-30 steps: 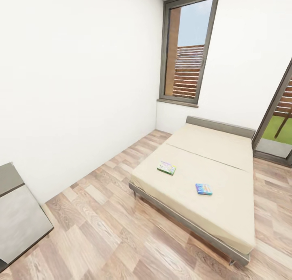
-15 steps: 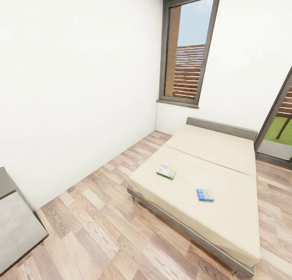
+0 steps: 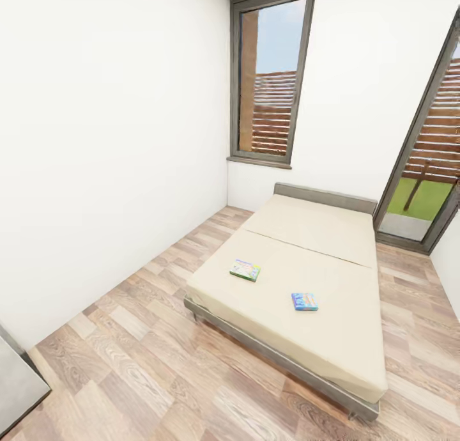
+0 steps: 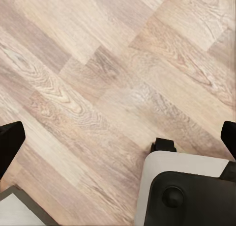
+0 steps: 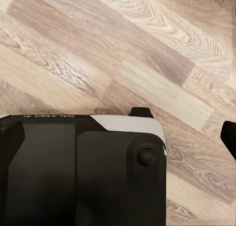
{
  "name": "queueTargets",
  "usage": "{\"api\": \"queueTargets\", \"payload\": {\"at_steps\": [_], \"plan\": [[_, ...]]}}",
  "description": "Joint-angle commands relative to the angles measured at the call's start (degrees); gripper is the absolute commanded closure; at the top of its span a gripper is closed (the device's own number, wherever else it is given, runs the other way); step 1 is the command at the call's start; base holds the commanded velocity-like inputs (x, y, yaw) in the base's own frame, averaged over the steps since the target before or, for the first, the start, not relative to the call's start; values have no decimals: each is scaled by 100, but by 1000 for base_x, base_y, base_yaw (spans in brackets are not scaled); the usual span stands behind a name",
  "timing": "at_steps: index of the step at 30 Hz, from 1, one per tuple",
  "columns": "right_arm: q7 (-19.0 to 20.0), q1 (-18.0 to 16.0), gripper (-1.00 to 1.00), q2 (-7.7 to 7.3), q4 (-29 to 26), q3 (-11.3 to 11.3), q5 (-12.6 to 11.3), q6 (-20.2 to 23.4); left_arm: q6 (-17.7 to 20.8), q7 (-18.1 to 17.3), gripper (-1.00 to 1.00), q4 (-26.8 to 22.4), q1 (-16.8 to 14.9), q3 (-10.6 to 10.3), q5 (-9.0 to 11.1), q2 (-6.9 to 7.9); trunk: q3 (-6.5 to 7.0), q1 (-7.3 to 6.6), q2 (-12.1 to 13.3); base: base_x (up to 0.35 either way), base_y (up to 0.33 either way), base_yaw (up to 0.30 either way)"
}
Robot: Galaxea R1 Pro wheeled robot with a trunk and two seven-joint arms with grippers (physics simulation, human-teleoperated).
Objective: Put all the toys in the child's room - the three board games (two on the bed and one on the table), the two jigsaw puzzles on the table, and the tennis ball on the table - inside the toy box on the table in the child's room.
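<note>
Head view: two board games are lying flat on the beige mattress of the bed (image 3: 332, 358), well apart from each other. The green-and-white board game (image 3: 245, 270) is sitting nearer the bed's left edge; its print is too small to read. The blue board game (image 3: 305, 301) is lying further right, toward the near half of the mattress. Only a grey corner of the table (image 3: 16, 390) is showing, cut off at the lower left edge. The glass door (image 3: 425, 192) on the right is cut off by the frame edge.

Compared with half a second ago, the whole picture is shifting: the window (image 3: 268, 83) and bed are now sitting further left, more of the door is showing, and less of the table corner remains. This is the camera turning; the games are keeping their places on the mattress.

Left wrist view: dark fingertips (image 4: 10, 142) are showing at opposite edges of the frame, spread wide apart with nothing between them, over the wood-plank floor (image 4: 98, 64) and part of the robot base (image 4: 191, 191). Right wrist view: two dark fingertips are showing at opposite edges of the frame, spread wide apart, the left one over the robot base and the right one over the floor. Both are pointing at the floor, well apart from the games on the bed.
</note>
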Motion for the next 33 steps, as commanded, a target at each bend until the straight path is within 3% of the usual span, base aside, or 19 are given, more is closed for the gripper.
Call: {"api": "queueTargets", "payload": {"at_steps": [1, 12, 20, 23, 25, 28, 29, 31, 33], "plan": [[-37, -2, -100, -1, -10, 36, -4, 46, -20, 9, -100, 1, -3, -27, 56, 1, -12, 3, -12, 1, 0, -282], [-31, -4, -100, -22, -24, 35, -6, 45, -20, 5, -100, 1, -3, -27, 56, 10, -12, 3, -12, 0, 0, -267], [-20, -11, -100, -58, -83, 24, -9, 49, -14, -34, -100, -43, -3, -34, 69, 30, -12, 3, -12, 0, 0, -60], [-20, -43, -100, -57, -342, -28, -34, 153, 96, -179, -100, -110, -25, -20, 72, 29, -12, 3, -12, 0, 0, -10], [-20, -63, -100, -57, -713, -101, -59, 492, 419, -339, -100, -281, -51, -11, 73, 35, -12, 3, -12, 0, 0, -5], [-15, -92, -100, -58, -1365, -234, -111, 1330, 1316, -565, -100, -842, -205, 0, 80, 72, -12, 3, -12, 0, 0, -2], [-14, -127, -100, -62, -1767, -316, -148, 1778, 1910, -702, -100, -1281, -321, 12, 92, 107, -12, 3, -12, 0, 0, -1], [-13, -163, -100, -64, -2189, -411, -191, 2179, 2531, -861, -100, -1791, -414, 25, 103, 147, -12, 3, -12, 0, 0, 0], [-11, -209, -100, -63, -2990, -623, -290, 2805, 3694, -1229, -100, -2892, -514, 41, 117, 196, -12, 3, -12, 0, 0, 0]]}}
